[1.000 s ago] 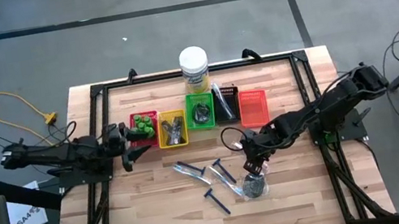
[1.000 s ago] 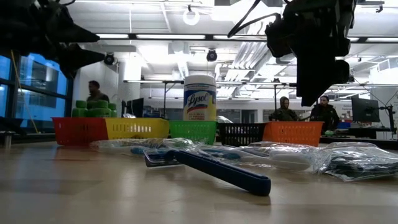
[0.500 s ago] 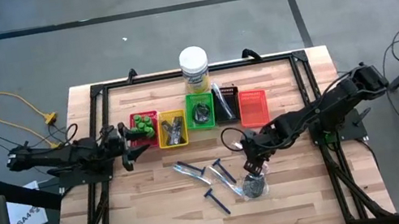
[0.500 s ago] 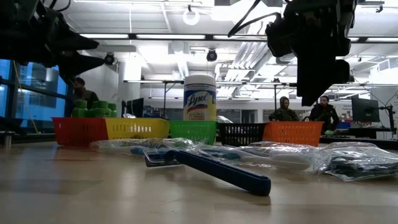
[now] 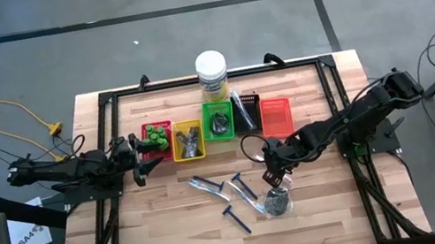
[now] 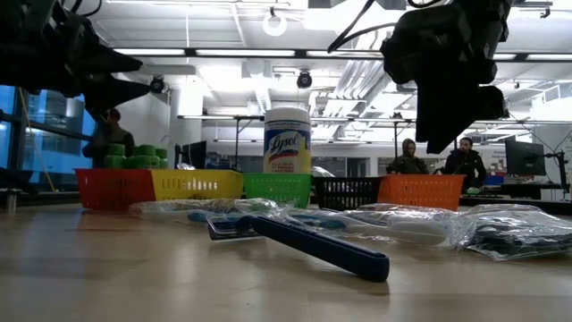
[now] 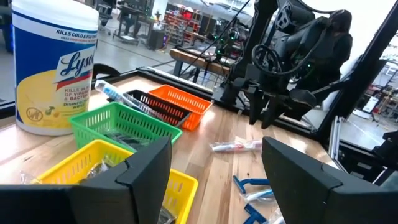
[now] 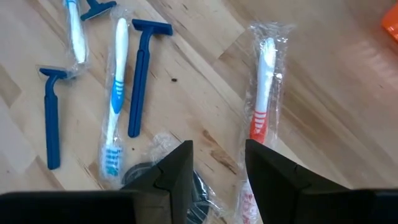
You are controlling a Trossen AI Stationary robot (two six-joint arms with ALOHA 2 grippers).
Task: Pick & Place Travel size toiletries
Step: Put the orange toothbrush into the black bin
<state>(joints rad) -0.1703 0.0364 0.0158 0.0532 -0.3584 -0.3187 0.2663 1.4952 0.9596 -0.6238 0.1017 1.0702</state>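
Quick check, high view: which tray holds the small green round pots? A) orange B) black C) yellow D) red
D: the green pots sit piled in the red tray at the left end of the tray row, beside the yellow tray, which holds grey pieces instead.

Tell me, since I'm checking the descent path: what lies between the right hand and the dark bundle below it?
Nothing. In the high view the right hand hangs open above the bagged dark bundle; its wrist view shows the bundle below its fingers.
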